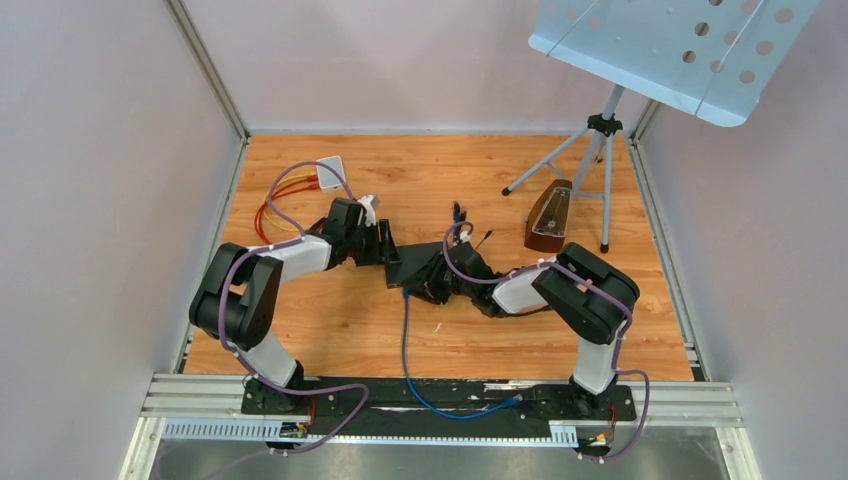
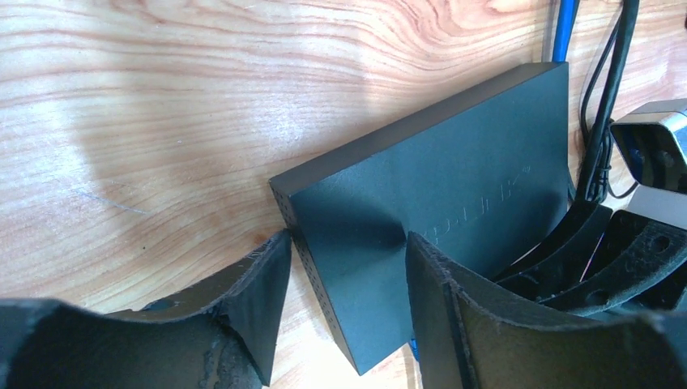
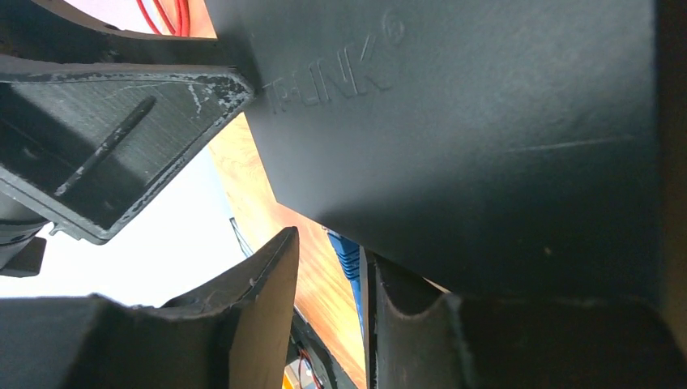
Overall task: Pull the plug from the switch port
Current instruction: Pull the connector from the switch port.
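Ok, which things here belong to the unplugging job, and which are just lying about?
Part of the job:
- black switch
- blue cable running to it
- left gripper, astride the switch's corner
- right gripper, at the blue plug

Just lying about:
- metronome
- music stand
- white box

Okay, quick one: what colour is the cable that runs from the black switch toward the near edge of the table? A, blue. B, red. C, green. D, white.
A: the cable leaving the black switch toward the near edge is blue. The red and orange wires lie apart from it, by the white box at the far left.
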`<state>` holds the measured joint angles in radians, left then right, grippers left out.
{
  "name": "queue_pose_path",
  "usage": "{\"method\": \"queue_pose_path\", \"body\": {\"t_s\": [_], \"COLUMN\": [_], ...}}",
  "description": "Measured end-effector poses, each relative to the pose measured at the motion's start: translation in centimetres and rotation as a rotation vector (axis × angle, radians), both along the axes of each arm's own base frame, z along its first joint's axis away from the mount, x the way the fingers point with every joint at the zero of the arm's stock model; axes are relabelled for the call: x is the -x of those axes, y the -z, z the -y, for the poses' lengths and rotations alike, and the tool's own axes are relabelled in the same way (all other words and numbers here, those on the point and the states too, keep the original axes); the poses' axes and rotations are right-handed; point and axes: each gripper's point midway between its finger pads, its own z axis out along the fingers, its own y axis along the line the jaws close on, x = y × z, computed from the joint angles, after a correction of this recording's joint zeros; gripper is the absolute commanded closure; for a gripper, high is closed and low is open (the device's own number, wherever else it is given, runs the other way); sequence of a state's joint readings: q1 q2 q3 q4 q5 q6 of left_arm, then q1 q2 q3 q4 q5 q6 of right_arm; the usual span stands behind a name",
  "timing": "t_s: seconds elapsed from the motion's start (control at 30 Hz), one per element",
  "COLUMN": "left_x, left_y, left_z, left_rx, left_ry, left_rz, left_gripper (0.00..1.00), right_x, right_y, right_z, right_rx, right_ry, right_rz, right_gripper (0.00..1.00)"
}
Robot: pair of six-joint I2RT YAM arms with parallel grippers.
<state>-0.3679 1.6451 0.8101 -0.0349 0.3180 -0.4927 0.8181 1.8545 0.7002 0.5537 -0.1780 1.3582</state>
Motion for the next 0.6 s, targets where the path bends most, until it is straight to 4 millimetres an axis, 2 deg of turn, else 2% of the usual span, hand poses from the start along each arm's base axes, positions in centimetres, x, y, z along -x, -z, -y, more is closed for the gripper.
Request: {"method": "queue_pose_path", "body": {"t_s": [0.13,0.43,0.6], "left_x": [-0.03,-0.01,0.04], "left_y": [0.17,0.17,0.15], "left_z": [-0.03,-0.17,-0.22], "left_rx": [0.019,0.044,0.049], "left_ry": [-0.014,-0.038,-0.044], "left_rz": [0.005,0.008,0.009], "left_gripper": [0.46,0.50,0.51], "right_x": [-0.20,-0.19,-0.31], "right_y": [0.05,0.64,0.78], "right_z": [-0.24,-0.15,-0.18], "right_rx": [-0.007,0.006,0.024], "right_ry": [0.013,0.019,0.006], "right_rz": [0.009,0.004,-0.013], "right_gripper": [0.71,0.83,0.93]}}
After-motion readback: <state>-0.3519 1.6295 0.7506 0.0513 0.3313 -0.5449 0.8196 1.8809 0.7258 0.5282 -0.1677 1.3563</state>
